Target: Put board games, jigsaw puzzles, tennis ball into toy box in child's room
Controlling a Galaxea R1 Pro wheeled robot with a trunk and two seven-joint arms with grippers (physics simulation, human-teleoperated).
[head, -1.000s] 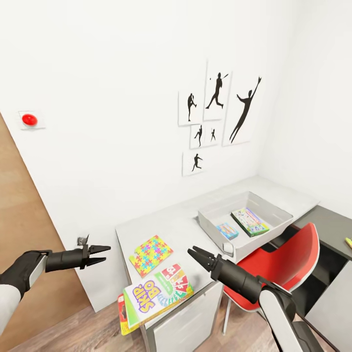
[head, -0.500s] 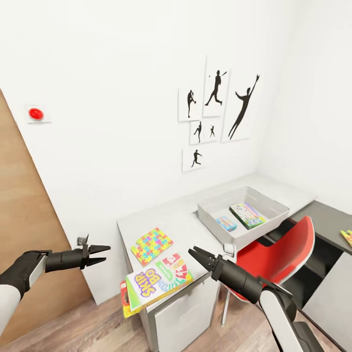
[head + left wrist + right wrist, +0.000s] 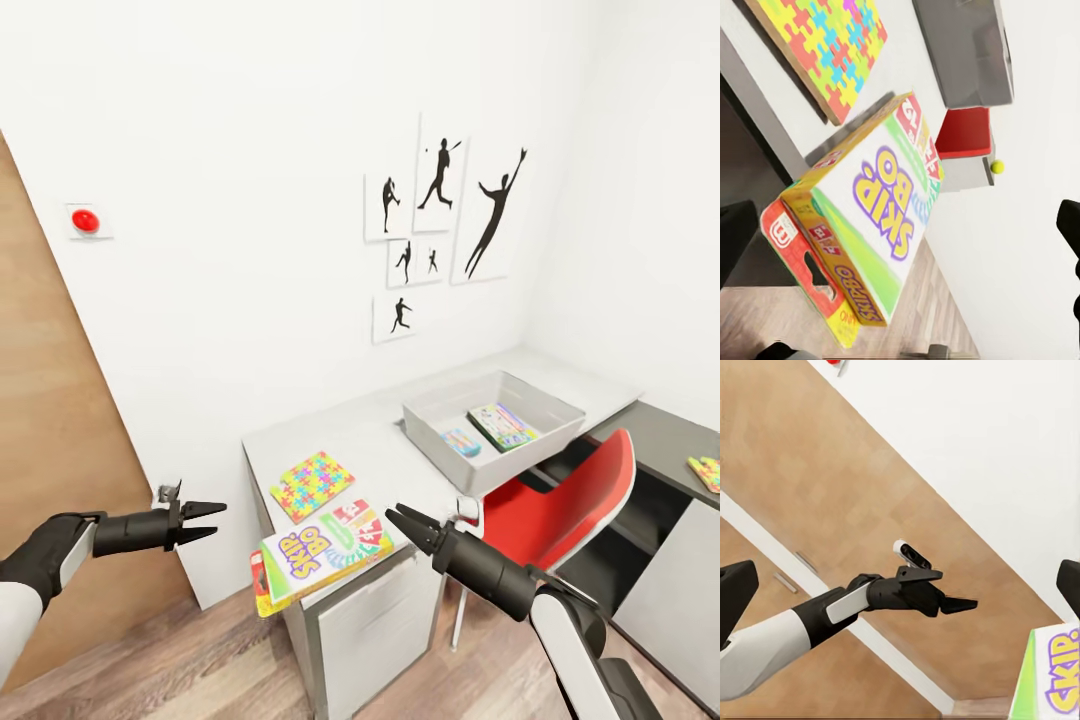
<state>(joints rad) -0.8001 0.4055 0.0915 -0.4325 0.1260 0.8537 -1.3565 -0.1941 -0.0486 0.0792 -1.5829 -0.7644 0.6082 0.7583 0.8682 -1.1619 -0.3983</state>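
The yellow-green Skip-Bo board game (image 3: 322, 558) lies on the near corner of the table (image 3: 385, 445) and overhangs its edge; the left wrist view looks at it closely (image 3: 881, 225). A jigsaw puzzle (image 3: 312, 485) lies flat just behind it. The grey toy box (image 3: 432, 440) holds a pale multicoloured board game (image 3: 503, 425) and a small blue one (image 3: 462, 441). My left gripper (image 3: 218, 520) hangs open left of the table. My right gripper (image 3: 392, 520) is open beside the Skip-Bo box. A tennis ball (image 3: 997, 166) shows small past the chair. The bed is out of view.
A red chair (image 3: 560, 510) stands tucked at the table, right behind my right arm. A wooden door (image 3: 50, 460) fills the left side. A dark desk (image 3: 670, 450) at the right carries a bright flat piece (image 3: 707, 470) that looks like a puzzle. Wood floor lies below.
The whole picture has shifted, so the camera moved: the table looks smaller and more of the door shows. Both arms keep the same pose, both grippers open.
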